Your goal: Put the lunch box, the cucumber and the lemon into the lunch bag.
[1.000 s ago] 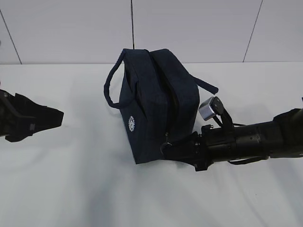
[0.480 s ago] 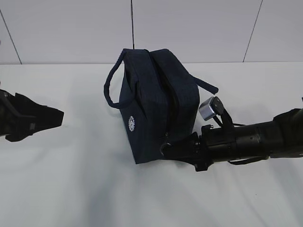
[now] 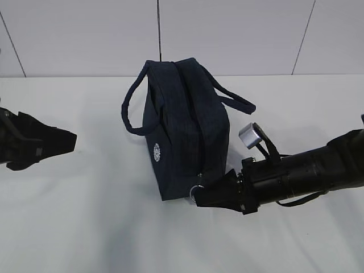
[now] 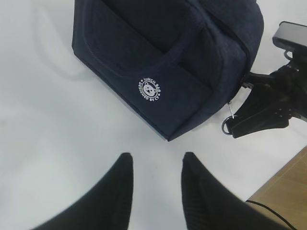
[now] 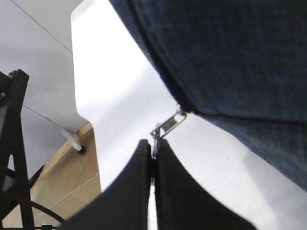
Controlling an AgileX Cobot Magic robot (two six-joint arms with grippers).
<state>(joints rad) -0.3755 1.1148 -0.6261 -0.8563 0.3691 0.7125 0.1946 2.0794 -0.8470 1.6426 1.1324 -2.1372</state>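
The dark navy lunch bag [image 3: 181, 128] stands on the white table with both loop handles up; its round white logo [image 4: 150, 89] faces the left arm. At the bag's near lower corner hangs the silver ring pull [image 3: 196, 192] of the zipper. My right gripper [image 3: 200, 197] is shut on that ring pull [image 5: 156, 135], which sticks out between its fingertips [image 5: 143, 149]. My left gripper [image 4: 154, 159] stands open over bare table, short of the bag and holding nothing. The lunch box, the cucumber and the lemon are out of view.
A white panelled wall [image 3: 227, 34] rises behind the table. The table's edge and a wooden floor [image 4: 283, 196] show at the lower right of the left wrist view.
The right gripper has shut on the ring pull and drawn it toward the front. The bag has straightened and its handles have shifted. The left arm has not moved.
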